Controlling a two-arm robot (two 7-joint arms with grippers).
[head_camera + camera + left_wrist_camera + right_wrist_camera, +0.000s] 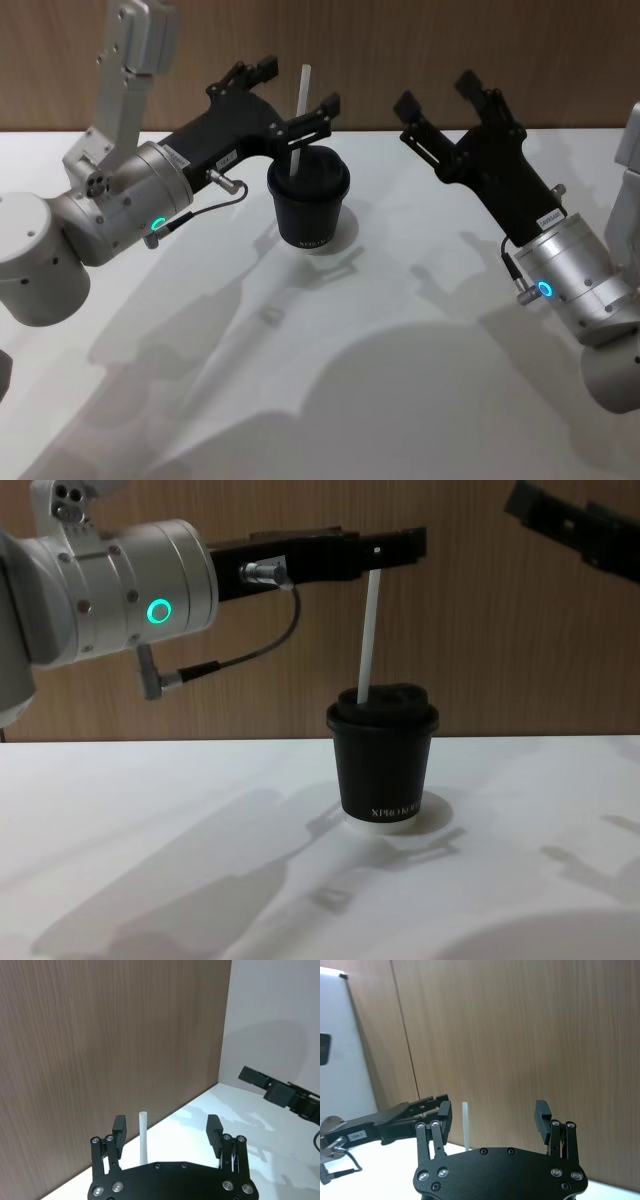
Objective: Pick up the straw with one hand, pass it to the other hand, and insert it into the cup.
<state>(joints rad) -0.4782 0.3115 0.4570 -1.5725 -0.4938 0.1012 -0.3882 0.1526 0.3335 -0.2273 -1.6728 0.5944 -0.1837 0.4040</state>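
Note:
The black cup (pixel 308 205) (pixel 385 765) stands on the white table near the back wall. The white straw (pixel 300 110) (pixel 368 640) stands in its lid, leaning slightly. My left gripper (pixel 295 88) (pixel 167 1132) is open at the height of the straw's top, which rises between its spread fingers. In the left wrist view the straw (pixel 143 1137) is close to one finger and not pinched. My right gripper (pixel 440 95) (pixel 493 1112) is open with nothing in it, raised to the right of the cup. It sees the straw (pixel 466 1125) and the left gripper (pixel 410 1112) beyond its fingers.
A wooden wall (pixel 400 50) runs close behind the cup. The white table (pixel 330 380) stretches bare toward the front, crossed by the arms' shadows. The right gripper (pixel 575 525) hangs high at the chest view's upper right.

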